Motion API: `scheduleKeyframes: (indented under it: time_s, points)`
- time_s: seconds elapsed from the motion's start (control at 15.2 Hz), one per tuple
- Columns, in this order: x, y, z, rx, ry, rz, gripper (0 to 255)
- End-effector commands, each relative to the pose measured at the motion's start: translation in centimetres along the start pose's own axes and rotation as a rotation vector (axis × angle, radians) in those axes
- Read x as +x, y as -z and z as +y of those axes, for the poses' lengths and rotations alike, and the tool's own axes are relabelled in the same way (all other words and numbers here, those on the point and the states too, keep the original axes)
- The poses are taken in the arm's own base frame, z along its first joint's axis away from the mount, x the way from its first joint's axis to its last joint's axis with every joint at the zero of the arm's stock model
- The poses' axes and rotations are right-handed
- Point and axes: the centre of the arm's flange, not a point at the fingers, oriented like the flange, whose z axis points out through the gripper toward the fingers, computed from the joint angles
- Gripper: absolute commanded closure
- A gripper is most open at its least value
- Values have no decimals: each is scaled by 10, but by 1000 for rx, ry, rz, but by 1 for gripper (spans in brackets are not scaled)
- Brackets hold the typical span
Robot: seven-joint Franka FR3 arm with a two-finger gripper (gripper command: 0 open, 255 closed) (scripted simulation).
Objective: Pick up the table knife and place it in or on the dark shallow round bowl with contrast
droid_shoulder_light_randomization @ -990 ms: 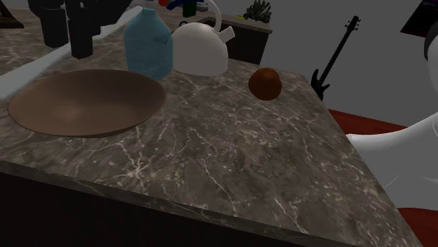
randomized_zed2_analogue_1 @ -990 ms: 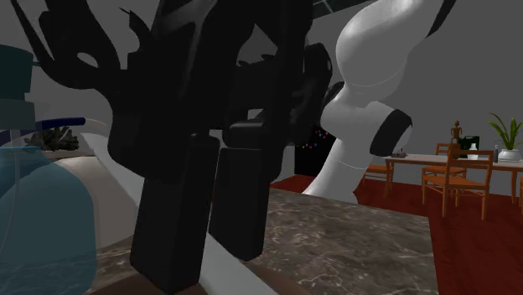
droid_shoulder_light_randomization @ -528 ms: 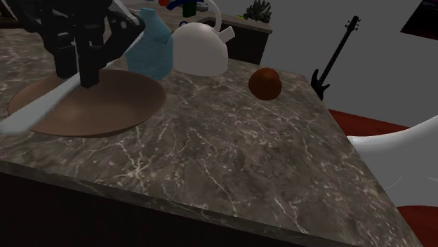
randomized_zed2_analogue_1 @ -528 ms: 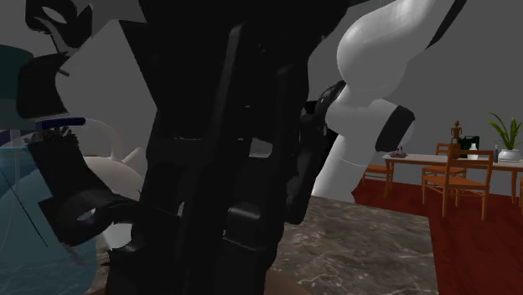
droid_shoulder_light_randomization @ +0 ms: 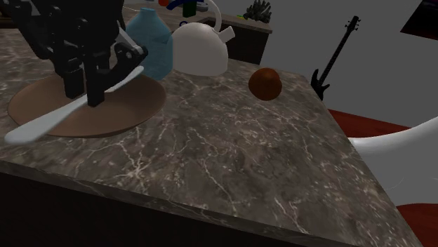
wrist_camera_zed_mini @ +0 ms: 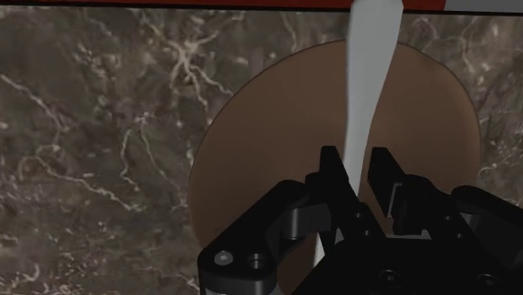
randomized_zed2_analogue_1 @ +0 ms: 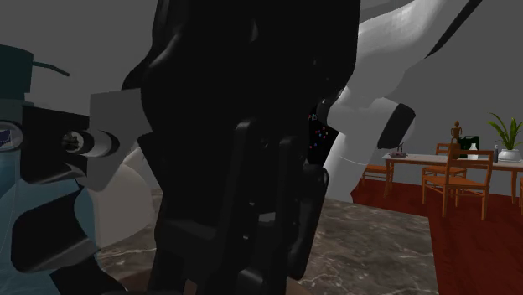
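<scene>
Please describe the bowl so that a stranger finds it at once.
On the dark marbled counter, look at the shoulder view's left, in front of the blue bottle and white kettle. The bowl is the wide, shallow brown dish below the hand holding the pale knife; its neighbours stand tall.

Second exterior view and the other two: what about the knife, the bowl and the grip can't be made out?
- Second exterior view: the black two-finger tool stands close before the camera, hiding the pale table knife and nearly all the brown shallow round bowl.
- Shoulder view: the tool covers the knife's middle and the bowl's far rim.
- Wrist view: the picture's edge cuts off one knife end; the tool hides the other.
</scene>
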Motion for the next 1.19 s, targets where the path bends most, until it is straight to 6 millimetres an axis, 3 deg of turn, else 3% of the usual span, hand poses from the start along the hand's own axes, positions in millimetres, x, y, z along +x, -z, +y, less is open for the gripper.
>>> scheduleKeyframes:
  time_s: [0.0, 0.13, 0.2, 0.53, 0.79, 1.12]
  points:
    - [0, -1, 0, -1, 0, 0, 255]
    - [0, -1, 0, -1, 0, 0, 255]
    - [0, -1, 0, -1, 0, 0, 0]
    - [0, -1, 0, -1, 0, 0, 0]
    - [0, 49, 0, -1, 0, 0, 0]
    - [0, 49, 0, -1, 0, 0, 0]
